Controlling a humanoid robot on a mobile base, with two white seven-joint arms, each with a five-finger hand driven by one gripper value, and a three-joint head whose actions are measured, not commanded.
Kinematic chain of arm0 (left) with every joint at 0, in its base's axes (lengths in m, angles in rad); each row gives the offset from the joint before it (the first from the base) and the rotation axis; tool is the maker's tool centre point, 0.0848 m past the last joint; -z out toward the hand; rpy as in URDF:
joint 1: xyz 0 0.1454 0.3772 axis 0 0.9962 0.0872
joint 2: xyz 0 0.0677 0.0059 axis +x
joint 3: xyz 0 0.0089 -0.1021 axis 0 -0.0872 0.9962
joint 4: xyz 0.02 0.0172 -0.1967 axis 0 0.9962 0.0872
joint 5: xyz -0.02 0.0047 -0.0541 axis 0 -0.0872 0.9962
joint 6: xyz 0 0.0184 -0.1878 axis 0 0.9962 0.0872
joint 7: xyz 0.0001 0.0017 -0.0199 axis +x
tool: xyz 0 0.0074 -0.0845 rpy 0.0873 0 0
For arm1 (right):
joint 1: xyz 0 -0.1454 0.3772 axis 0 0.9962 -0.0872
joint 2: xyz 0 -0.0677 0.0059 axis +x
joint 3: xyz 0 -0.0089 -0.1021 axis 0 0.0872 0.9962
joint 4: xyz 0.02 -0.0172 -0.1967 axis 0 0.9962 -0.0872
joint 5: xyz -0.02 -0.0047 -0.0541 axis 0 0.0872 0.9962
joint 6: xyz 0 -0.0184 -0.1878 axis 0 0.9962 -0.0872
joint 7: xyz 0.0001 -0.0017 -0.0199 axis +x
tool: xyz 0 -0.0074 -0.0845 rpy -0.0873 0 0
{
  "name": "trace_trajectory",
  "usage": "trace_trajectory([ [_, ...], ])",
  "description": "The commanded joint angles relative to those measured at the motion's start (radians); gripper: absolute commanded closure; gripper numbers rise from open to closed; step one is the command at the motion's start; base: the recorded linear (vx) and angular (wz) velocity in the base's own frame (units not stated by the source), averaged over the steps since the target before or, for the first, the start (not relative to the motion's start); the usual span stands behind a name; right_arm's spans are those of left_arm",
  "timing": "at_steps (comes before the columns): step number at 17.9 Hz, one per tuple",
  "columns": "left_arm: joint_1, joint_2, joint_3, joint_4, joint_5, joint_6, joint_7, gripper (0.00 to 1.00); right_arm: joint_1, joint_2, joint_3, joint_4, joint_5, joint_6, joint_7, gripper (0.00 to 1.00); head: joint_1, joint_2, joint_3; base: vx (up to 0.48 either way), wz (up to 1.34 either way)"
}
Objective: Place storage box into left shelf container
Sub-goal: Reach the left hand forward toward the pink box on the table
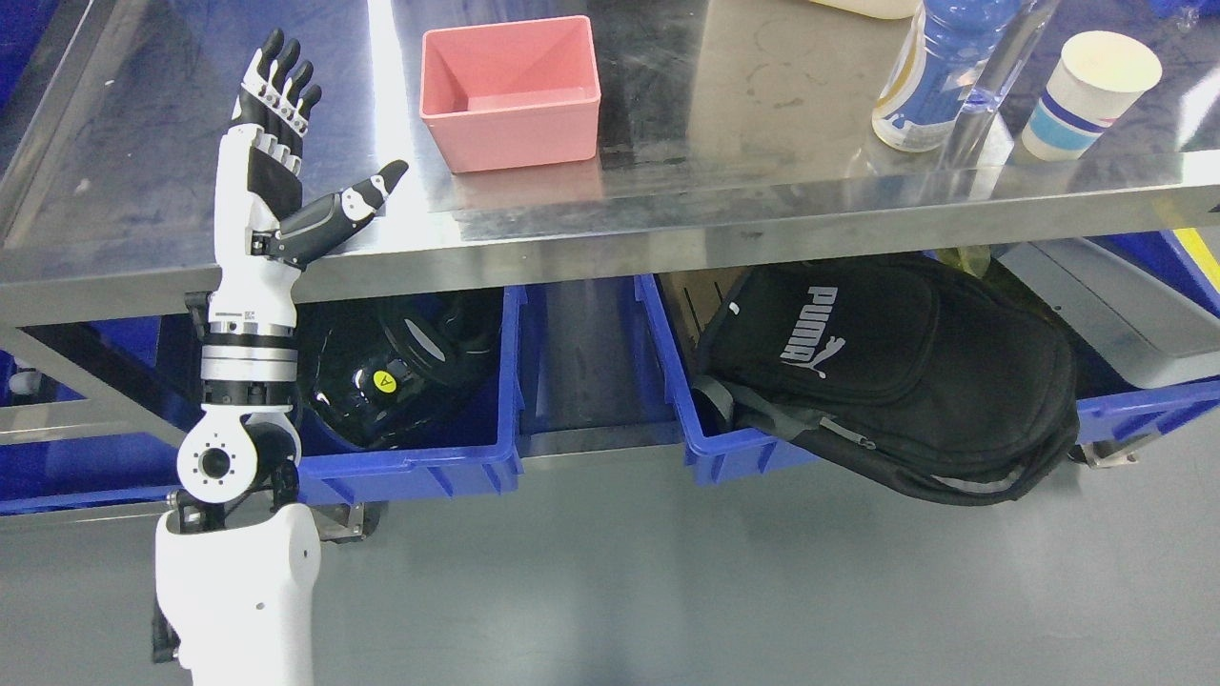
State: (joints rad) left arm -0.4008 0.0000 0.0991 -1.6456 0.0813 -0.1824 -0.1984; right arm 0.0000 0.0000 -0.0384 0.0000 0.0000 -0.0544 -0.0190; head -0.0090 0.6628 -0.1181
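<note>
Storage box first: the pink storage box (510, 90) sits empty and upright on the steel bench (667, 205), near its front edge and untouched. Starting from the left robot hand (281, 152), I see it raised at the bench's front edge, fingers (281, 81) straight and together, thumb stuck out sideways toward the box, holding nothing. It stands close beside the box, to its left, so I'd judge the reach is already under way; the spread posture looks like readiness to close around the box wall. No right arm shows.

Under the bench, two blue bins sit on the lower shelf. The left blue bin (419, 467), just beside the robot's forearm, already holds something black and glossy with a yellow sticker, which could crowd the box. The right one (724, 448) carries a black Puma backpack (886, 372) spilling over its rim. Farther right on the bench stand a blue-labelled bottle (939, 76) and a paper cup (1091, 90). Grey floor (667, 591) below, polished and reflective.
</note>
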Motion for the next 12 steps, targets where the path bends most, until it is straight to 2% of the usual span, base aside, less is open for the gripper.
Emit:
trace_trajectory([
  [1, -0.003, 0.017, -0.013, 0.0, 0.0, 0.0, -0.001, 0.0, -0.018, -0.017, 0.0, -0.017, 0.0, -0.001, 0.001, 0.01, 0.0, 0.0, 0.0, 0.029, -0.09],
  [5, -0.052, 0.017, 0.019, 0.0, 0.0, -0.038, -0.007, 0.0, -0.018, -0.017, 0.0, -0.017, 0.0, -0.001, 0.001, 0.01, 0.0, 0.0, 0.0, 0.021, -0.08],
  [7, -0.107, 0.017, 0.031, 0.001, 0.0, -0.037, -0.057, 0.0, -0.018, -0.017, 0.0, -0.017, 0.0, -0.001, 0.001, 0.01, 0.0, 0.0, 0.0, 0.016, -0.07],
  [9, -0.171, 0.133, 0.025, 0.004, -0.002, -0.017, -0.2, 0.0, -0.018, -0.017, 0.0, -0.017, 0.0, -0.001, 0.001, 0.01, 0.0, 0.0, 0.0, 0.008, -0.04],
  [12, -0.257, 0.337, 0.024, 0.006, -0.006, 0.095, -0.427, 0.0, -0.018, -0.017, 0.0, -0.017, 0.0, -0.001, 0.001, 0.01, 0.0, 0.0, 0.0, 0.005, -0.04],
])
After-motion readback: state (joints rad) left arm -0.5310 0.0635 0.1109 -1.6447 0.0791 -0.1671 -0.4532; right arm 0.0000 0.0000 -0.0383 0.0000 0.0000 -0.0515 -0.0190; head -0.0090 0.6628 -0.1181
